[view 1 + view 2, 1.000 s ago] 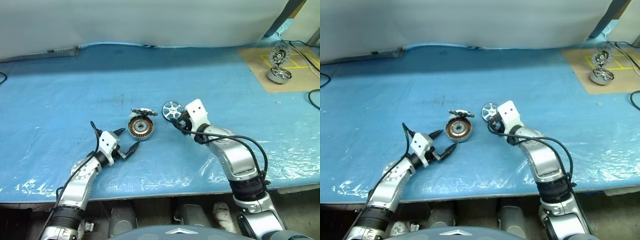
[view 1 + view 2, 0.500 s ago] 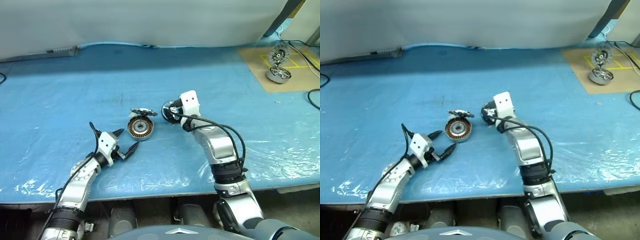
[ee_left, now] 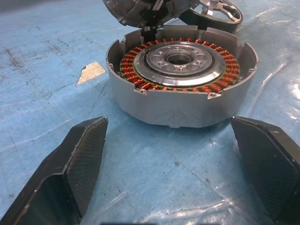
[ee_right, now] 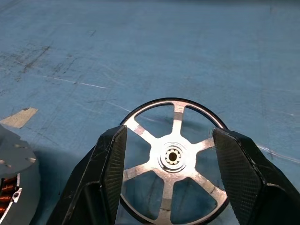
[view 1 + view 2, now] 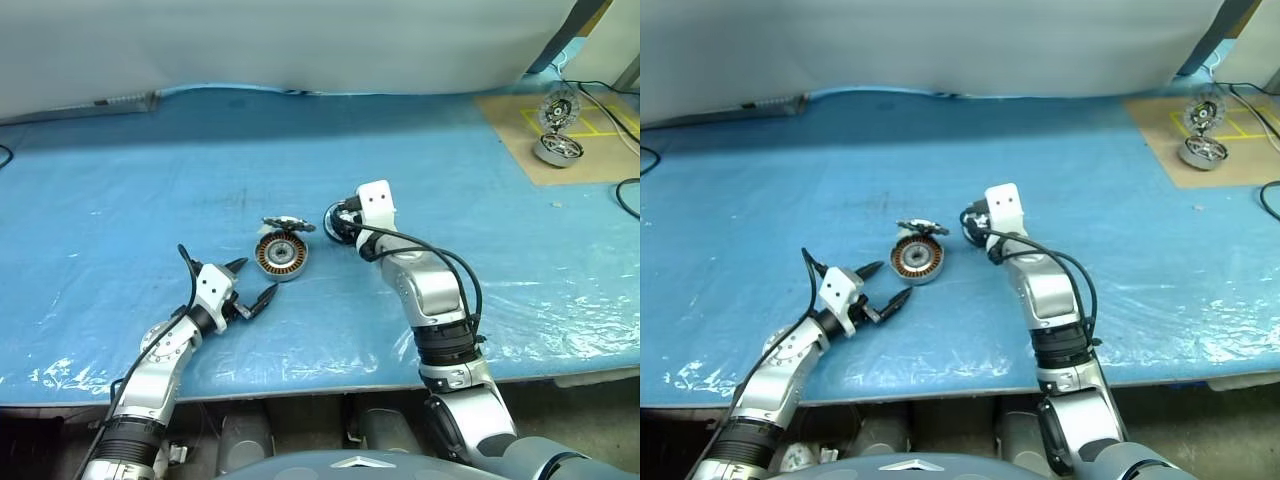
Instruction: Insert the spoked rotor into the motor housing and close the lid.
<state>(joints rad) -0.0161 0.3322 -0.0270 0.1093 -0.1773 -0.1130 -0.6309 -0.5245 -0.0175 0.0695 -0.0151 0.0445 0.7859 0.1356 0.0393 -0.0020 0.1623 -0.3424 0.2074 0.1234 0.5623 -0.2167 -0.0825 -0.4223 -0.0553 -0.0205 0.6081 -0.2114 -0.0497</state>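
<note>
1. Covering the whole work surface is a blue plastic-sheeted table (image 5: pixel 120 180), with a tan board (image 5: pixel 585 130) lying at its far right corner and carrying two further silver motor parts (image 5: pixel 556 125).
2. Reaching forward to the table's middle is the right gripper (image 4: pixel 171 161); its two black fingers (image 4: pixel 110 164) are standing on either side of the flat shiny silver spoked rotor (image 4: pixel 174 157), close against its rim. Whether they are actually pressing on it, or merely bracketing it, cannot be told.
3. Resting lower and nearer the front edge is the left gripper (image 5: pixel 248 285), its jaws spread wide and holding nothing, pointing toward the housing but apart from it.
4. Sitting on the sheet between the two grippers is the round shallow grey metal motor housing (image 3: pixel 180 82), showing its ring of copper-brown windings.
5. Standing raised at the housing's far rim is the round grey metal lid (image 3: pixel 140 10), hinged open.
6. Lying just beside the housing, on its right, is the rotor, not yet inserted.
</note>
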